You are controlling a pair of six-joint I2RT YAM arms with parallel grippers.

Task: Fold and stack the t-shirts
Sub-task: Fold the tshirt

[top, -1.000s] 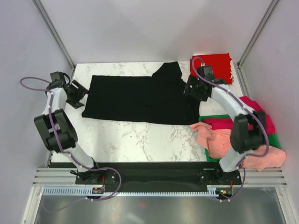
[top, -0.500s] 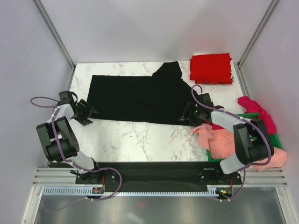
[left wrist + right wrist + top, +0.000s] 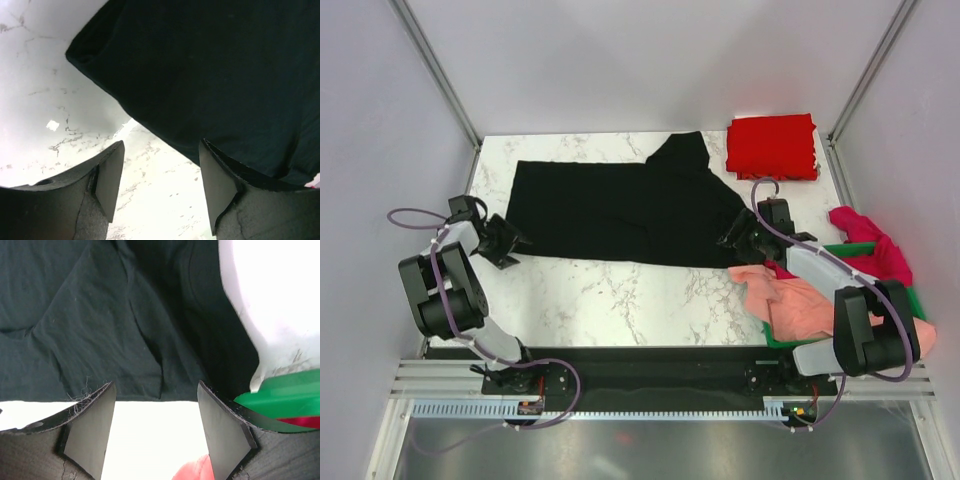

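**Spread black shirt (image 3: 620, 210), open jaws at 2 corners**

The black shirt lies flat across the centre of the surface (image 3: 620, 290). The left gripper (image 3: 160, 150) sits at its lower-left corner, jaws wide apart, holding nothing. The right gripper (image 3: 155, 390), equally wide and empty, is at the lower-right corner. The folded red shirt (image 3: 772, 147) lies upper right. The pink shirt (image 3: 800, 305) and magenta shirt (image 3: 870, 240) are heaped on the bin (image 3: 285, 397), far right.

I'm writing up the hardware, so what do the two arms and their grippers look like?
The left arm and right arm have white shells, black joints and a looping purple cable. The left gripper and right gripper are black, with flat, wedge-shaped fingers faced in grey.
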